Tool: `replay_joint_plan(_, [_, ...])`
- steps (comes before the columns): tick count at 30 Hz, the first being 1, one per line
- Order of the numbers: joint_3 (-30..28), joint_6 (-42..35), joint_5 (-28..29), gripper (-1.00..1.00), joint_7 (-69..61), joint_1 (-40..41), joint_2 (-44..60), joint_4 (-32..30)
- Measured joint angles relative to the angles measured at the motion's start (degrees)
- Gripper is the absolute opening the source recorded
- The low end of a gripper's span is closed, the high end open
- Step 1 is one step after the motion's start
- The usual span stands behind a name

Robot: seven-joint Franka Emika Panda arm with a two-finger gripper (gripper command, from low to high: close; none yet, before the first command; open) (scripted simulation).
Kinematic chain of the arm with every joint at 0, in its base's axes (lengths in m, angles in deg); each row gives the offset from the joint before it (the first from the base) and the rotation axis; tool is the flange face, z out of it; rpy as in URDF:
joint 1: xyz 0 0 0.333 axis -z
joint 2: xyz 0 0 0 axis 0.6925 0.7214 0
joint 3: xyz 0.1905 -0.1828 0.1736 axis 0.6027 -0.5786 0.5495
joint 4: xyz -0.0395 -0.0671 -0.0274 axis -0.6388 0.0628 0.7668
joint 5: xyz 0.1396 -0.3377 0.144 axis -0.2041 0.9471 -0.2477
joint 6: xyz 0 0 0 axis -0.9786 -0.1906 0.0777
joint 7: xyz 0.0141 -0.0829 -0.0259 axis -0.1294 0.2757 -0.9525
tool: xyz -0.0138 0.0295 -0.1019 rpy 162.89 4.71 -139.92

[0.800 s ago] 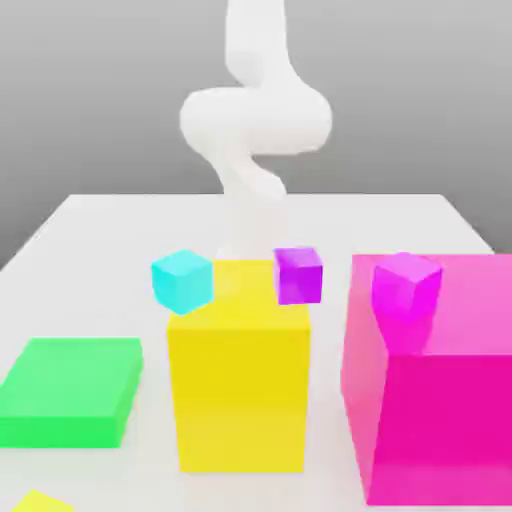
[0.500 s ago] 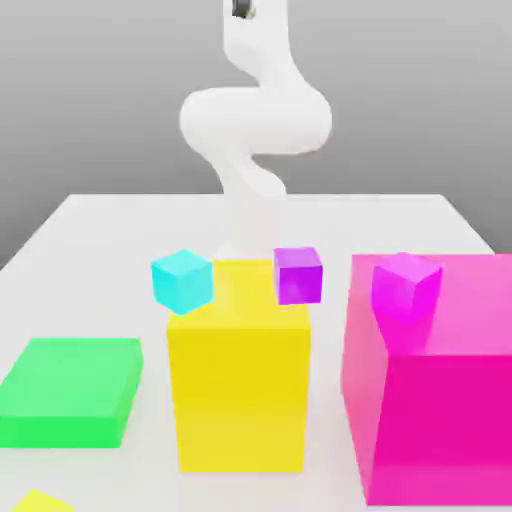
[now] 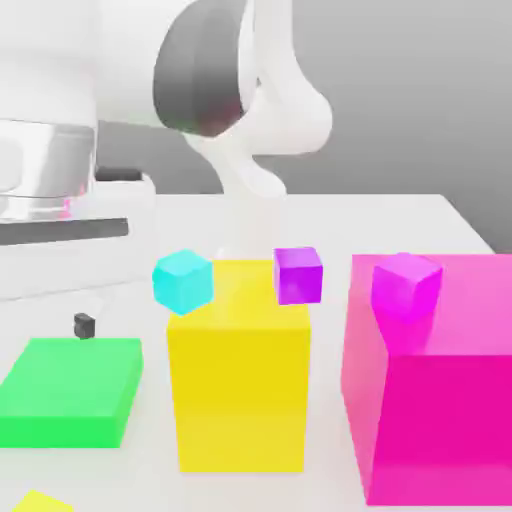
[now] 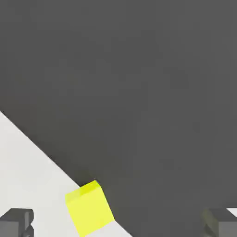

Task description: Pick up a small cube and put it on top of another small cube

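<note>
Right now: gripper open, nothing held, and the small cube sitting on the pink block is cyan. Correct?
One thing is off. The small cube on the pink block is magenta, not cyan; the exterior view shows it. The cyan cube sits on the tall yellow block. The gripper is open and holds nothing.

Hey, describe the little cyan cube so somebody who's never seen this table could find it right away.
Start at the tall yellow block in the middle of the white table, seen in the exterior view. The cyan cube sits at that block's upper corner on the exterior view's left, above the flat green slab. Its neighbour, the purple cube, matches it in size; the pale blue-green colour sets it apart.
</note>
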Motion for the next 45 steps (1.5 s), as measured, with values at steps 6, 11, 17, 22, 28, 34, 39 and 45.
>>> replay_joint_plan(6, [3.4, 2.3, -4.6, 0.0, -18.8, 7.0, 12.4, 2.1])
replay_joint_plan(11, [6.3, 7.6, -6.8, 0.0, -26.3, 11.0, 22.6, 4.2])
replay_joint_plan(17, [6.7, 8.7, -7.1, -1.0, -26.6, 11.3, 24.4, 4.6])
replay_joint_plan(22, [6.0, 5.2, -6.2, -1.0, -26.1, 10.8, 19.8, 3.6])
replay_joint_plan(28, [3.3, -2.3, -1.4, -1.0, -11.9, 3.5, 7.7, -1.1])
replay_joint_plan(34, [4.2, -9.4, 3.5, -1.0, 5.7, -2.6, -4.8, -6.3])
replay_joint_plan(39, [6.6, -15.5, 5.1, -1.0, 18.9, -5.8, -15.3, -10.7])
replay_joint_plan(45, [10.9, -22.5, 3.7, -1.0, 32.2, -7.3, -27.7, -15.9])
